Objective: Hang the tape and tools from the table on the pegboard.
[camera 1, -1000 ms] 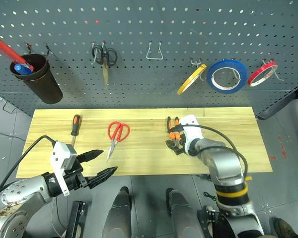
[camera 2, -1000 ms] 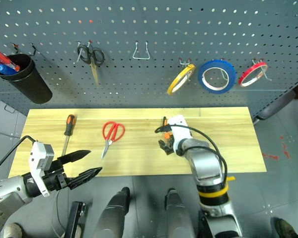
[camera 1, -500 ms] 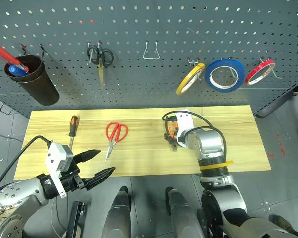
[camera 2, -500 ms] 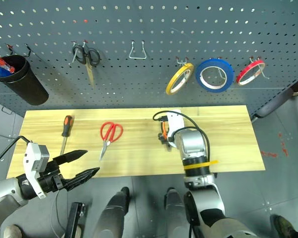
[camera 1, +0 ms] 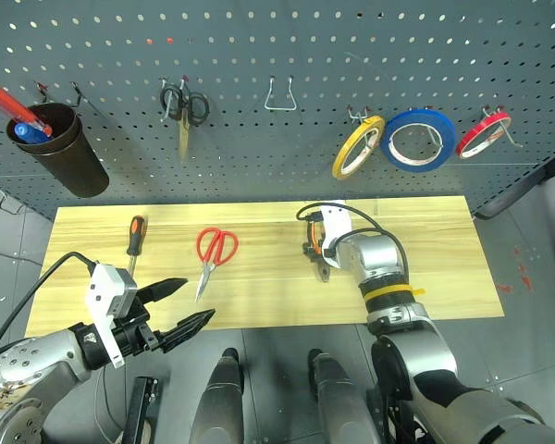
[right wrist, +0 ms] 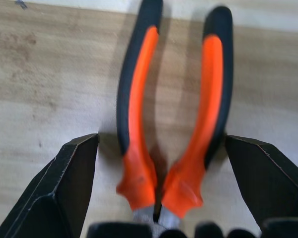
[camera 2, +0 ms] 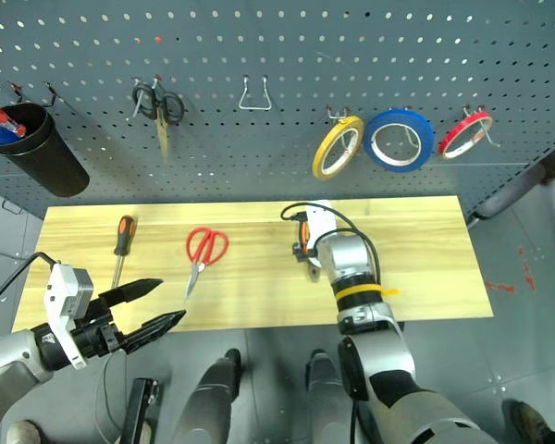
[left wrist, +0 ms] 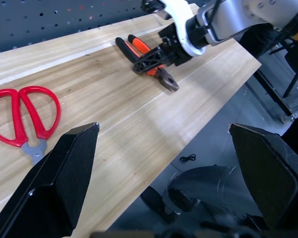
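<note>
The pliers lie flat near the middle of the counter, their long axis running toward the pegboard: the orange-and-black handles point to twelve o'clock and the metal nose to six o'clock. The right pincer sits low over them with its two black fingers wide apart, one on each outer side of the handles, not closed on them. The screwdriver lies at the counter's nine o'clock end, handle toward the pegboard. The red scissors lie between it and the pliers, loops toward twelve o'clock and blades toward six. The yellowish tape hangs on a pegboard hook beside a blue roll. A dark cup hanging at the pegboard's nine o'clock side holds red and blue pens. The left pincer hovers wide and empty off the counter's near edge.
</note>
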